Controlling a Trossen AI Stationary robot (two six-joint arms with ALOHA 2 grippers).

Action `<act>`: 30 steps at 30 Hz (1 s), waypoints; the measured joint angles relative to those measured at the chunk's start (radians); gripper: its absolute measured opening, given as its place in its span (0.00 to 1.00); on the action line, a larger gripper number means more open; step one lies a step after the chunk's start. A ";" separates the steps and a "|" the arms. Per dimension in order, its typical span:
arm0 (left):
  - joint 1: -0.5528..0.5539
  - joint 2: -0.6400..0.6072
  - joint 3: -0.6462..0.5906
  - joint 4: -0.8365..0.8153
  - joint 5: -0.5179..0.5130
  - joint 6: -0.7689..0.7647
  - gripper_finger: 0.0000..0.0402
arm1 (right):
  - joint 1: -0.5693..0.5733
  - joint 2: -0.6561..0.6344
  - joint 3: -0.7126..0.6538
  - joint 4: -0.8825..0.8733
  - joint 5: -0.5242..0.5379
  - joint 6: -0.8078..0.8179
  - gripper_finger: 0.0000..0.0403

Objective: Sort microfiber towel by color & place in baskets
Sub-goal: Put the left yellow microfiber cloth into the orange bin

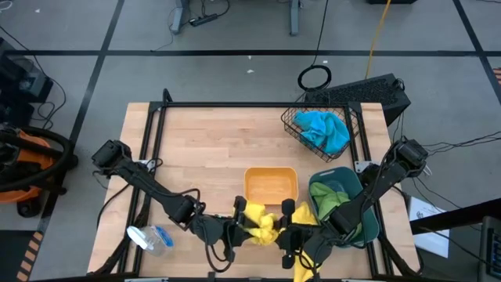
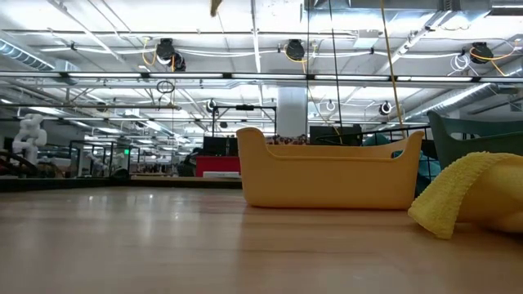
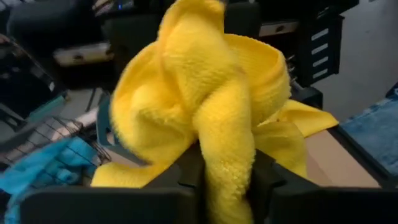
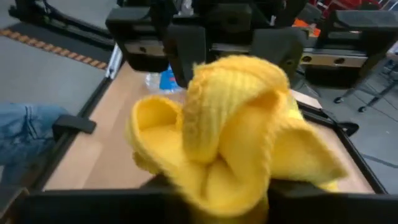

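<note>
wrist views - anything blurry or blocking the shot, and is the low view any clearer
Left wrist view: the yellow towel fills the frame, soft and close, background blurred. Right wrist view: the same towel blocks the middle, smeared at its edges. Low view: the orange bin is sharp; ceiling lights glare above.

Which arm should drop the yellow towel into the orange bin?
Probably the right. Both the left gripper and right gripper clamp the yellow towel, but the left is starting to open; the right arm lies over the teal bin.
</note>
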State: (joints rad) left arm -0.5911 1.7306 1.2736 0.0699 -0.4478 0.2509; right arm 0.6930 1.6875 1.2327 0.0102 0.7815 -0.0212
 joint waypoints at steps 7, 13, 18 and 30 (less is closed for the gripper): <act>-0.024 0.002 0.000 -0.011 -0.031 -0.040 0.48 | 0.002 -0.004 0.000 -0.024 0.034 -0.028 0.08; -0.072 0.002 0.000 -0.006 -0.167 -0.060 0.65 | 0.005 -0.014 0.001 -0.078 0.069 -0.051 0.14; -0.097 -0.002 0.000 -0.002 -0.275 -0.028 0.73 | 0.006 -0.051 0.001 -0.184 0.079 -0.033 0.09; -0.079 -0.002 0.000 -0.009 -0.328 -0.034 0.75 | -0.049 -0.123 0.000 -0.654 0.063 0.230 0.08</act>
State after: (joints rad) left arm -0.6697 1.7287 1.2736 0.0605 -0.7759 0.2172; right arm 0.6444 1.5642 1.2327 -0.6440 0.8444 0.2087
